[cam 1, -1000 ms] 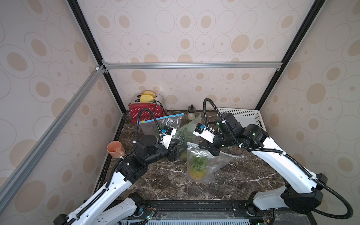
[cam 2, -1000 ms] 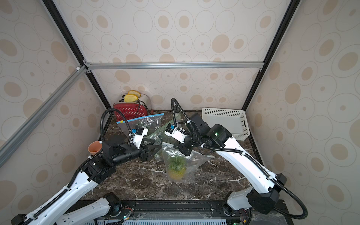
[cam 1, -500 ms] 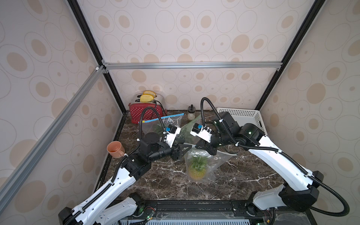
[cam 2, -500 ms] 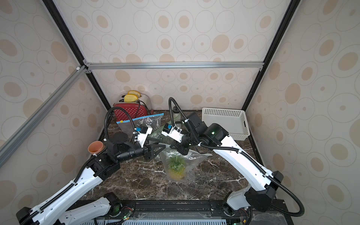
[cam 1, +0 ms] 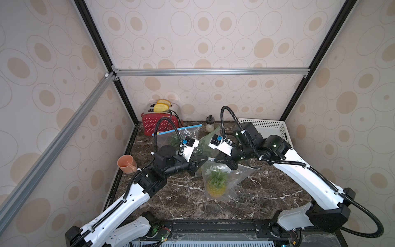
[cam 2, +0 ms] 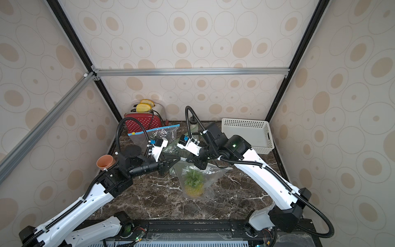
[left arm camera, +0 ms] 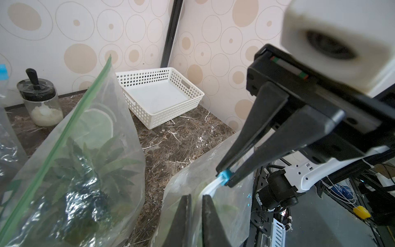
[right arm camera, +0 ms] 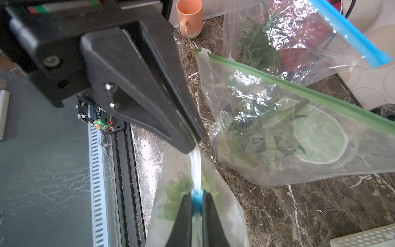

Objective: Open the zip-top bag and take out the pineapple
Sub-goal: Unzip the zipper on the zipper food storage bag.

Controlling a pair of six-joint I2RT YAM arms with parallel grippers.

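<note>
Clear zip-top bag [cam 1: 234, 178] held up at worktop [cam 1: 181, 198] centre, yellow pineapple [cam 1: 215, 187] inside, crown up. Left pincer [left arm camera: 195, 195] pinches the seal strip [right arm camera: 195, 164]; right pincer [right arm camera: 196, 196] pinches the blue slider [right arm camera: 196, 202]; seal apparently closed. Worktop is dark marble, walls [cam 1: 213, 42] oval-patterned. Green-sealed bag [left arm camera: 74, 149] and blue-sealed bag [right arm camera: 299, 36] crowd 12 o'clock; basket [cam 1: 265, 128] at 2, toaster [cam 1: 159, 125] at 11, mug [cam 1: 126, 164] at 9.

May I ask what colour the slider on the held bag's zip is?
The slider is blue; it shows best in the right wrist view.

Top views: high, front, looking down. Wrist views: close, facing each other across zip-top bag [left arm camera: 192, 177].
</note>
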